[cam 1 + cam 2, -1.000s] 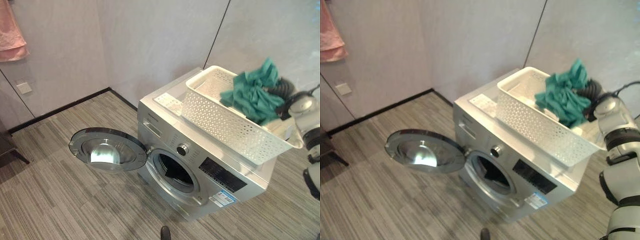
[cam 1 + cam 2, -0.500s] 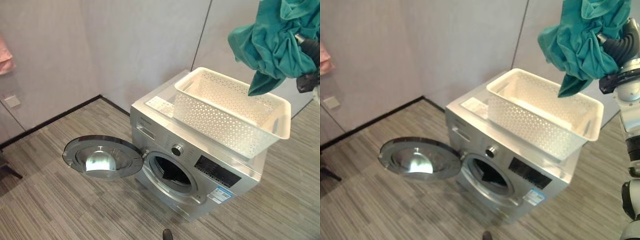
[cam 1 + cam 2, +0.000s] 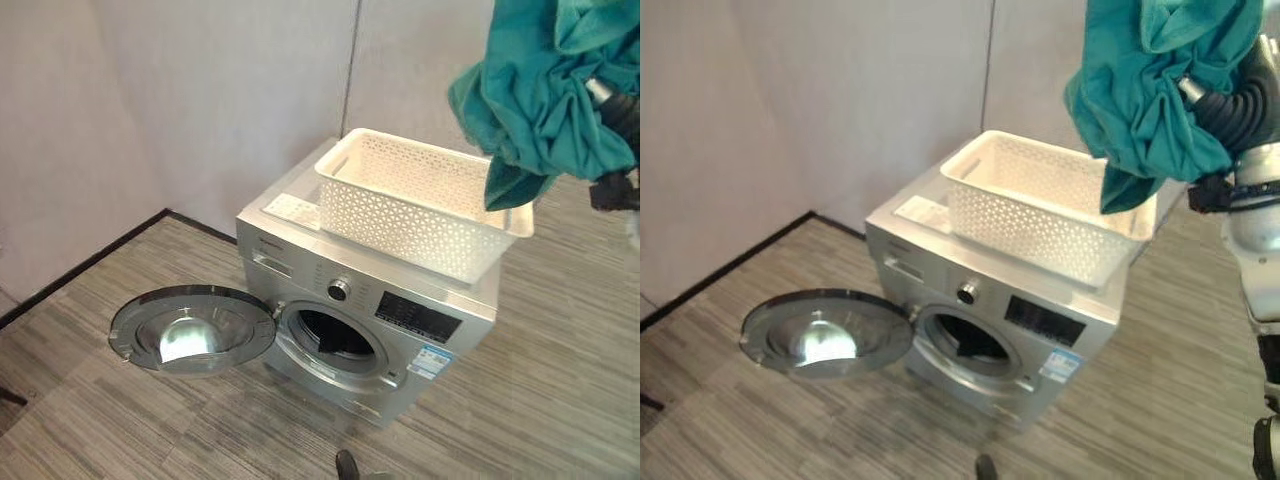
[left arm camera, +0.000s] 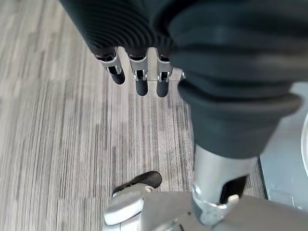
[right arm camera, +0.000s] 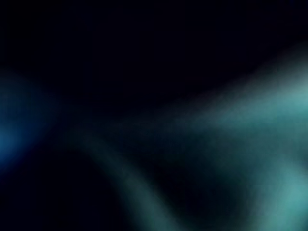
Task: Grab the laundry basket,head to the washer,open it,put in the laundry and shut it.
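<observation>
The washer door (image 3: 190, 327) is lying swung wide to the left, leaving the round drum opening (image 3: 335, 337) facing the near side unblocked. The white basket (image 3: 415, 200) is occupying most of the washer (image 3: 365, 300) top. The teal laundry (image 3: 540, 95) is hanging above the basket's right end.

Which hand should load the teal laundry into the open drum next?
Right, probably. The right hand already carries the teal laundry above the basket, while the left hand hangs over the floor, away from the open washer.
</observation>
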You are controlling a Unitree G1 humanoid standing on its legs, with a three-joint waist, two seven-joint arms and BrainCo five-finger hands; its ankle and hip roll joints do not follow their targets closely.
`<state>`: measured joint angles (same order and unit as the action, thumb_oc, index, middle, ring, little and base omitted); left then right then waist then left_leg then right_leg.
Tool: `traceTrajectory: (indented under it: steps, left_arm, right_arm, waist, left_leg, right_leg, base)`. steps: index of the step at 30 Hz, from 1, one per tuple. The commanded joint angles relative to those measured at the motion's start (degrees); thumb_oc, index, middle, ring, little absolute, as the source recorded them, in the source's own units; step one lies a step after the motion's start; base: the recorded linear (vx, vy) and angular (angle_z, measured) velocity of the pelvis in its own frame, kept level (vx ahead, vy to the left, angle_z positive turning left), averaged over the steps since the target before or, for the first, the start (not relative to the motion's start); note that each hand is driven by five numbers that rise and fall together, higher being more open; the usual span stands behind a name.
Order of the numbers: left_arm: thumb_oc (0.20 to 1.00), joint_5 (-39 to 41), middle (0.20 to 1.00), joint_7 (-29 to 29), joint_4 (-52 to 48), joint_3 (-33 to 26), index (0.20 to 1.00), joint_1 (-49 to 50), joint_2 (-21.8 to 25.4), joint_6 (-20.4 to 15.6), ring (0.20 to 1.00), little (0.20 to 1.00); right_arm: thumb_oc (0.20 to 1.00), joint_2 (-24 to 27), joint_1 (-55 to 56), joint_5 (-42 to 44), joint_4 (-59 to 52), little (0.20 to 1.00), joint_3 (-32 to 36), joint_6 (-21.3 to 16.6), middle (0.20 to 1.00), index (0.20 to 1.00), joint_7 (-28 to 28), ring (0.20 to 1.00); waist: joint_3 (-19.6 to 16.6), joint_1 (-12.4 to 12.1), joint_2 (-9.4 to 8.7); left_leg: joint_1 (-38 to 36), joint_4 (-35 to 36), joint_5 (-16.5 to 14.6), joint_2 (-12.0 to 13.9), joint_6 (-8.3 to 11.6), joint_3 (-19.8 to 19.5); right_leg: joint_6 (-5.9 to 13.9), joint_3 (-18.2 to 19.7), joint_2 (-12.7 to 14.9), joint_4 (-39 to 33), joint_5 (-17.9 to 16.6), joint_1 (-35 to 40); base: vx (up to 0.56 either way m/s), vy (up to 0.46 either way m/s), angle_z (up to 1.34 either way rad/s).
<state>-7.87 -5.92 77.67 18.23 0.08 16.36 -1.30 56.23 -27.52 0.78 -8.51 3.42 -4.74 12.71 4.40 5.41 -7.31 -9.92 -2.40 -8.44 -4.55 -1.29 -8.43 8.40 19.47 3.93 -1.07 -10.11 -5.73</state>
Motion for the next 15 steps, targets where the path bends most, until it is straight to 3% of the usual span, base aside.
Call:
traceTrajectory:
  steps: [1, 3, 8, 9, 10, 15]
  left_arm:
    - [1.000, -1.0, 1.000, 0.0, -1.5, 0.6, 1.000, -3.6, -0.8, -4.7, 1.000, 1.000]
    - [1.000, -0.3, 1.000, 0.5, -6.4, -0.3, 1.000, -2.6, 1.5, -5.8, 1.000, 1.000]
    - [1.000, 2.5, 1.000, 5.1, -36.3, -1.2, 1.000, 4.7, 10.9, -7.4, 1.000, 1.000]
    - [1.000, 2.6, 1.000, 5.4, -37.0, -1.5, 1.000, 5.4, 11.2, -7.1, 1.000, 1.000]
    - [1.000, 4.6, 1.000, 7.9, -47.8, -4.0, 1.000, 9.1, 14.3, -7.4, 1.000, 1.000]
    - [1.000, 5.1, 1.000, 10.3, -63.8, -6.9, 1.000, 11.7, 18.2, -9.2, 1.000, 1.000]
  right_arm:
    - [0.200, -3.2, -0.8, -0.2, -4.9, 0.200, 4.6, -6.0, 0.200, 0.200, -1.0, 0.200]
    - [0.200, -5.1, 1.0, 1.0, -8.2, 0.200, 3.7, -7.6, 0.200, 0.200, -2.7, 0.200]
    - [0.200, -9.8, 6.0, 6.3, -14.4, 0.200, -3.5, -8.6, 0.200, 0.200, -11.1, 0.200]
    - [0.200, -9.9, 6.1, 6.4, -14.4, 0.200, -3.6, -8.6, 0.200, 0.200, -11.2, 0.200]
    - [0.200, -11.2, 7.5, 8.6, -16.1, 0.200, -7.4, -8.1, 0.200, 0.200, -15.0, 0.200]
    - [0.200, -14.2, 5.4, 16.7, -17.5, 0.200, -21.9, -6.6, 0.200, 0.200, -22.5, 0.200]
  waist:
    - [0.0, -2.2, -0.79]
    - [0.6, -2.9, 0.69]
    - [0.0, -5.7, 3.95]
    - [-0.1, -5.6, 3.85]
    - [-0.8, -6.9, 4.13]
    - [-2.0, -9.4, 3.33]
  left_leg:
    - [3.9, -6.5, -5.8, -1.3, -2.96, -2.1]
    - [4.8, -6.2, -4.9, -1.4, -3.26, -1.2]
    - [7.7, -4.7, -2.8, -0.4, -3.60, 1.4]
    - [7.6, -4.7, -2.9, -0.3, -3.59, 1.4]
    - [8.3, -4.1, -2.4, 0.0, -3.68, 2.7]
    - [8.3, 0.0, -0.7, -0.2, -3.57, 5.5]
  right_leg:
    - [2.82, -7.6, 4.7, 6.0, 0.4, -5.5]
    - [2.09, -10.0, 4.9, 7.1, 2.0, -4.9]
    - [0.85, -16.3, 6.0, 10.2, 7.9, -1.8]
    - [0.84, -16.3, 5.9, 10.3, 8.0, -1.8]
    - [0.86, -17.8, 6.6, 10.1, 8.6, -0.5]
    - [1.56, -19.0, 7.2, 8.1, 8.9, 1.1]
  base:
    - [-0.13, 0.084, -0.83]
    - [-0.16, 0.077, -0.63]
    - [-0.14, 0.041, -0.22]
    - [-0.09, -0.007, -0.36]
    - [-0.06, -0.020, -0.42]
    - [-0.03, -0.012, -0.22]
